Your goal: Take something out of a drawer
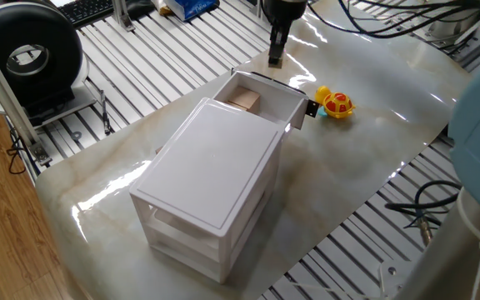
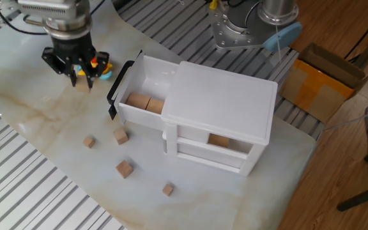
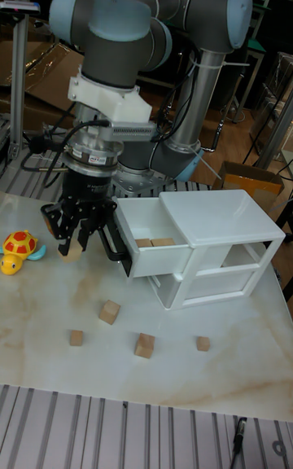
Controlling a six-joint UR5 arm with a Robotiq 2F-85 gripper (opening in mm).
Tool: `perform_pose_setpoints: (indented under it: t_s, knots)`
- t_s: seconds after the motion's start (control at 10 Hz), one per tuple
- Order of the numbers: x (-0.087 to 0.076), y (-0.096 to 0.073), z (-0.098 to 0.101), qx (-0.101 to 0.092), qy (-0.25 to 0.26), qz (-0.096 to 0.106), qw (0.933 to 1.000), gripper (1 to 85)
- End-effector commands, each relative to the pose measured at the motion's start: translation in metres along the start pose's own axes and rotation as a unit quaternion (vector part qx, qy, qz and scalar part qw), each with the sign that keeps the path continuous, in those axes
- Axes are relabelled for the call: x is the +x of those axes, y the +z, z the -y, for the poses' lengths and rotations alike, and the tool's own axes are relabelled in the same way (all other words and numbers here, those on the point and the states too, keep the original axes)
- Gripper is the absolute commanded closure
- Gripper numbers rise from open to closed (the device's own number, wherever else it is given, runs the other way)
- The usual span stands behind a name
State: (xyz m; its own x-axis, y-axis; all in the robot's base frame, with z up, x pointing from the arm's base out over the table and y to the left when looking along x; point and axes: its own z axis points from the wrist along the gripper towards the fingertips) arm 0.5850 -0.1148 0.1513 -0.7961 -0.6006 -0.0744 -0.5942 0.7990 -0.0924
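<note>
**Block out of the drawer, gripper clear of its front edge**

Marbled sheet covers the table [image 3: 49,298], and nearest the tall fixed camera four loose wooden cubes [image 3: 109,311] lie scattered on it, well apart from one another.

Behind them the gripper [image 3: 72,243] hangs well above the table, pointing straight down. Its fingers are drawn in on a small wooden block [image 3: 71,252]. The block is well clear of the sheet. A yellow and red toy turtle [image 3: 19,248] rests just beside the gripper, on the side away from the drawer.

On the other side of the gripper is the drawer [image 2: 147,71], the top one of the white two-drawer box [image 2: 225,96], pulled well out. Its black handle [image 2: 116,82] faces the gripper, so the line along which the drawer slides runs straight toward the gripper. The gripper stands outside that front edge, near it but not over the tray. Two more wooden blocks [image 2: 144,102] lie side by side inside, against the near wall.

By my reading the taking-out is done and what remains is setting the block down. That calls for a descent onto bare sheet between the turtle and the handle, with neither of them nudged. Should another block be wanted, the reach is back along that same line, over the handle and into the tray.

Farthest back, the arm's base stands behind the box.
</note>
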Motion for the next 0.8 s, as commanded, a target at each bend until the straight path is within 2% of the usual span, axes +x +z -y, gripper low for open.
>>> perform_pose_setpoints:
  t_s: [0.0, 0.2, 0.3, 0.5, 0.6, 0.7]
  knots:
    - [-0.005, 0.010, 0.004, 0.003, 0.004, 0.012, 0.9999, 84.7]
    - [-0.017, 0.052, 0.010, -0.005, -0.008, 0.052, 0.9986, 84.7]
    - [-0.023, 0.065, 0.004, -0.016, -0.006, 0.067, 0.9976, 84.7]
    - [-0.030, 0.066, -0.006, -0.031, -0.001, 0.077, 0.9965, 84.7]
    - [-0.029, 0.066, -0.010, -0.040, 0.005, 0.075, 0.9964, 84.7]
    - [-0.020, 0.068, -0.007, -0.035, 0.012, 0.059, 0.9976, 84.7]
